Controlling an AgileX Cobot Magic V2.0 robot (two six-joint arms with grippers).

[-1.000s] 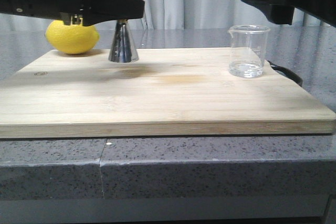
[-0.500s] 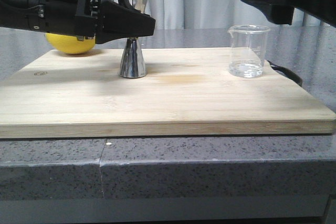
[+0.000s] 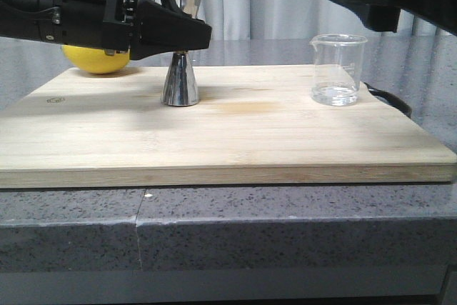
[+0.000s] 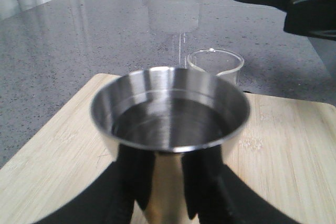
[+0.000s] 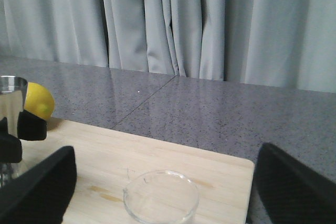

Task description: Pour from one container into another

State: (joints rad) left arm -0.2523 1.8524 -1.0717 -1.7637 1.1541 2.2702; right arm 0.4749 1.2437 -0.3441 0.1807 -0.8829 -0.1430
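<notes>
**Station inventory: two arms, one cutting board, three loose items**

Left arm: reaches in level from the left, low over the board. Left tool (image 3: 187, 33) clamps the narrow waist of the metal hourglass cup (image 3: 180, 76), one finger on each side, as the left wrist view confirms. The cup stands upright, base on the board.

Right arm: held high at the upper right, above and beside the beaker. Right tool (image 5: 160, 187): fingers spread wide apart, gripping nothing, touching nothing; the beaker sits below, off to one side.

Items, counted:
- Glass beaker (image 3: 338, 69), 1: clear, cylindrical, pouring lip, upright near the board's far right corner, well apart from the cup. A little clear liquid seems to lie in its bottom.
- Metal hourglass cup, 1: shiny; its upper bowl looks dark inside in the left wrist view, contents not certain.
- Lemon (image 3: 96, 59), 1: yellow, at the board's far left, partly hidden behind the left arm.
- Wooden cutting board (image 3: 221, 141), 1: lies flat on the speckled grey counter (image 3: 214, 226).
</notes>
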